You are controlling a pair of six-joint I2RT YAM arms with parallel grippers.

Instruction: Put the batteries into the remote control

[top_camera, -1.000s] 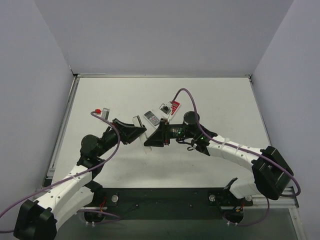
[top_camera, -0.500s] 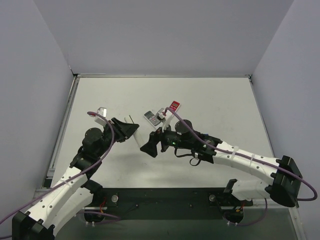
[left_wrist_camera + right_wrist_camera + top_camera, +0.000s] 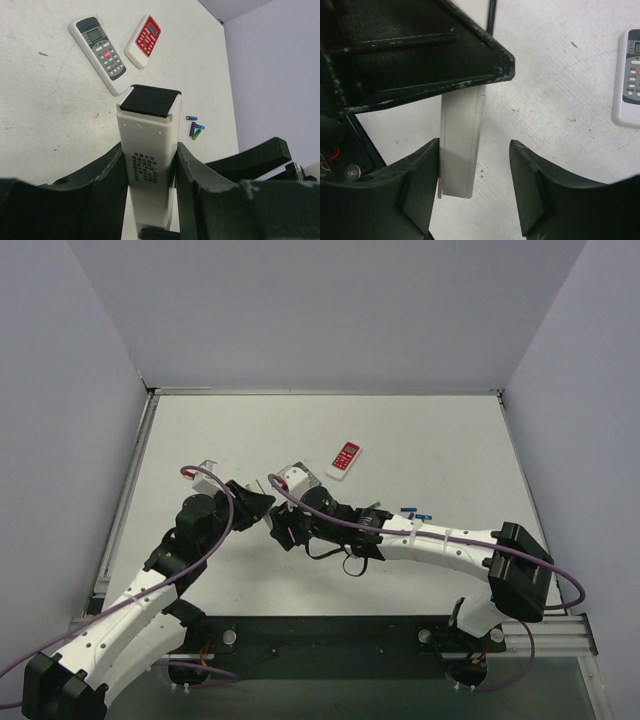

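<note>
My left gripper (image 3: 150,150) is shut on a white remote control (image 3: 149,130), held off the table with its labelled back toward the camera and its black end up. My right gripper (image 3: 474,145) is open and straddles that remote's other end (image 3: 460,145): one finger (image 3: 422,175) lies against its side, the other finger (image 3: 530,180) stands apart. In the top view the two grippers meet at the table's middle left (image 3: 275,520). The batteries (image 3: 196,129), blue and green, lie in a small heap on the table (image 3: 410,511).
A second white remote with grey buttons (image 3: 100,52) and a small red remote (image 3: 145,40) lie side by side on the table beyond the held one; the red remote (image 3: 345,456) shows in the top view. Walls enclose the table on three sides.
My right arm has stayed close to the left gripper and opened its jaws round the held remote's end. The left gripper drew slightly nearer, keeping the remote.
</note>
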